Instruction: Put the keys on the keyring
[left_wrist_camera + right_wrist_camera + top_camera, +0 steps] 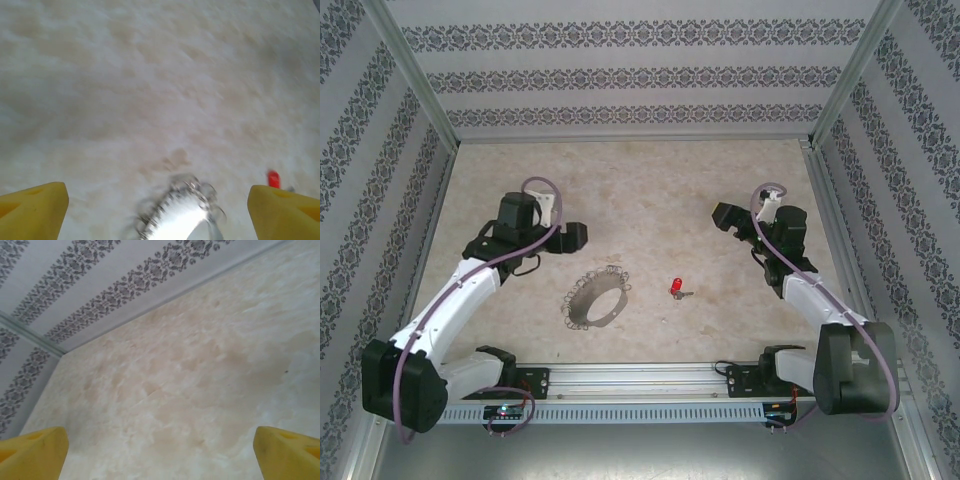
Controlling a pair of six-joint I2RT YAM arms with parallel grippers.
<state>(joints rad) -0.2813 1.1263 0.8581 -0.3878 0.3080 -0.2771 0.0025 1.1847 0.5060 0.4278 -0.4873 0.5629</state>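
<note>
The keyring point(597, 300) lies flat on the bench point(650, 180) in front of the left arm point(470, 290). The key point(677, 288), with its red head, lies just to the right of the ring and apart from it, on the side the right arm point(800, 285) can reach. This layout seems meant to give each arm one piece, with the ring steadied on one side and the key brought in from the other. The left jaws are released and hang near the ring's far-left side, their yellow pads point(32, 210) spread wide with nothing between them. In the left wrist view the ring's fringed rim point(175, 215) shows blurred low in that gap and the key point(273, 178) sits off by the right pad, so I judge this arm is lining up on the ring. The right jaws are also released and empty. Their pads point(32, 450) frame bare bench and a corner of the wall, so they point away from the key and would need to turn towards it. The key is not yet on the ring. The bench top is a pale, beige, marbled sheet that looks smooth, so thin wire and a tiny key may be hard to pick up from it. Walls point(620, 60) papered in grey ornamental stripes close it in on three sides, and a metal rail point(640, 375) carries the arm bases along the near edge.
</note>
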